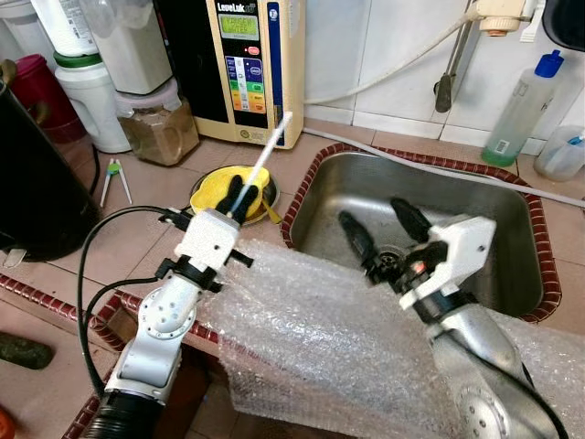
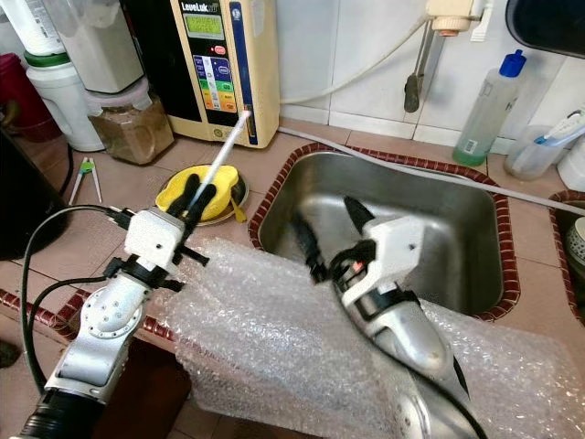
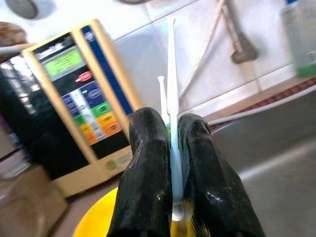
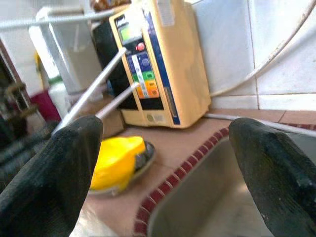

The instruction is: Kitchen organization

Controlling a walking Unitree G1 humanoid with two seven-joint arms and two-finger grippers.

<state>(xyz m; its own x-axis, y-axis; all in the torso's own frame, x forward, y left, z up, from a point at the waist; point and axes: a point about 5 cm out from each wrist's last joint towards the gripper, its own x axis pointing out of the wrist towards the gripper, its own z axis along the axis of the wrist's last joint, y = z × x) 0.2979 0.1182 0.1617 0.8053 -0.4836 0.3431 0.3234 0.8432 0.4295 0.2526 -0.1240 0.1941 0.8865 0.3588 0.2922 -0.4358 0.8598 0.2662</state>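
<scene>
The counter (image 1: 137, 229) of reddish tiles carries everything here, with one steel sink (image 1: 430, 210) sunk into its right half and a sheet of bubble wrap (image 1: 311, 338) draped over its front edge, under both arms. At the back edge stands one cream water machine (image 1: 245, 69) with coloured buttons, and left of it a lidded jar of brown powder (image 1: 157, 123). A clear bottle with a blue cap (image 1: 523, 110) stands at the back right corner. Just left of the sink lies one yellow cloth (image 1: 239, 187) in a small dish.

The left gripper (image 1: 239, 199) hovers over that cloth, its jaws pressed tight on a pair of white chopsticks (image 1: 267, 151), two sticks side by side, tips slanting up toward the water machine. The right gripper (image 1: 379, 233) hangs over the sink's near edge with its jaws spread wide and nothing in them.

The step in hand looks to be carrying the chopsticks to a proper place. The grip sits low on the sticks, so the long free ends could swing; moving slowly and keeping the tips clear of the machine would be wise. One pair of green tongs (image 1: 113, 178) lies near the counter's left edge.
</scene>
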